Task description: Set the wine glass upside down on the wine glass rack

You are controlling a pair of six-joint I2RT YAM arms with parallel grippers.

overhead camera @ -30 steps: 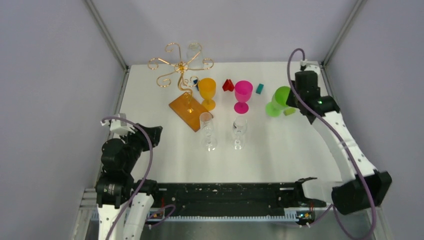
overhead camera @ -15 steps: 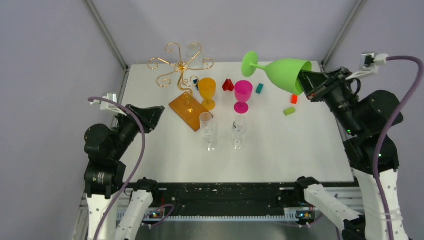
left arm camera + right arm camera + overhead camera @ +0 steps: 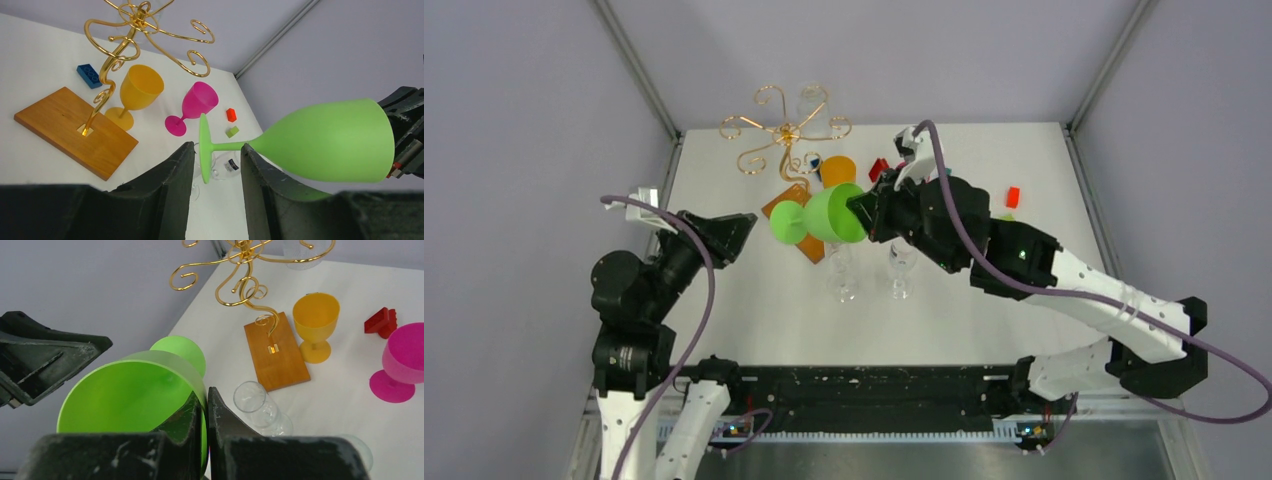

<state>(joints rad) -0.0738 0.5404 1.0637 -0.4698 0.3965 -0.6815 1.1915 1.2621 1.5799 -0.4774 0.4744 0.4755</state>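
Above the white counter (image 3: 1024,300), grey walls (image 3: 524,150) around, right fingers (image 3: 865,209) pinch the lime-green wine glass (image 3: 826,213) by its rim, sideways, foot toward the left fingers (image 3: 736,225). Left wrist: they stand partly apart, empty, stem just beyond. Right wrist: gold scrolled wine glass rack (image 3: 273,360) stands beyond the fingertips.

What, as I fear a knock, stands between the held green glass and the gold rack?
Nothing visible: the green glass, in the right end effector, hangs near the rack's base; the orange glass stands beside that base.

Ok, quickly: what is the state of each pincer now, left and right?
Left pincer: open, holding nothing.
Right pincer: closed on the rim of the green wine glass.
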